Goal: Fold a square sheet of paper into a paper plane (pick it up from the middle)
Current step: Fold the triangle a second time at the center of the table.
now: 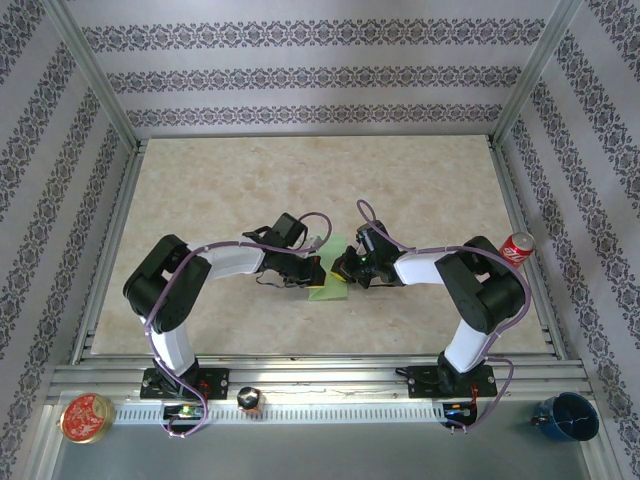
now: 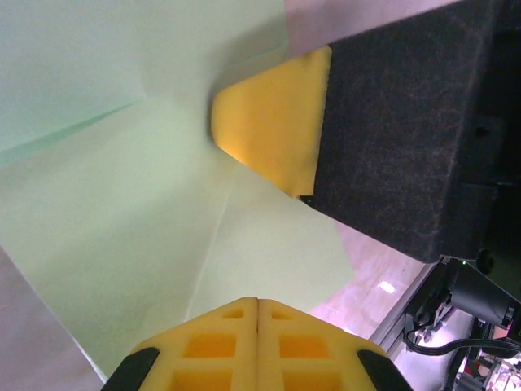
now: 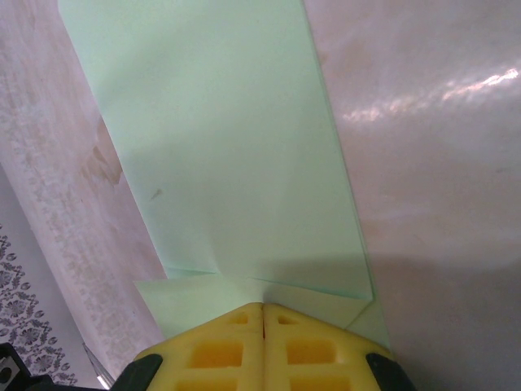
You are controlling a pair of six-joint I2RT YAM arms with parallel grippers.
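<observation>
The pale-green sheet of paper lies partly folded on the table between my two grippers. In the left wrist view the paper shows several creases. My left gripper is shut, its tips set against the sheet, and no paper shows between the jaws. The right gripper's yellow fingertip rests on the paper opposite it. In the right wrist view a folded flap of the paper stretches away from my right gripper, which is shut with its tips on the sheet near a fold edge. From above, the left gripper and the right gripper stand close together.
A red soda can stands at the table's right edge beside the right arm. On the near rail sit a red tin, a small dark object and a blue cup. Metal frame posts and patterned walls enclose the table.
</observation>
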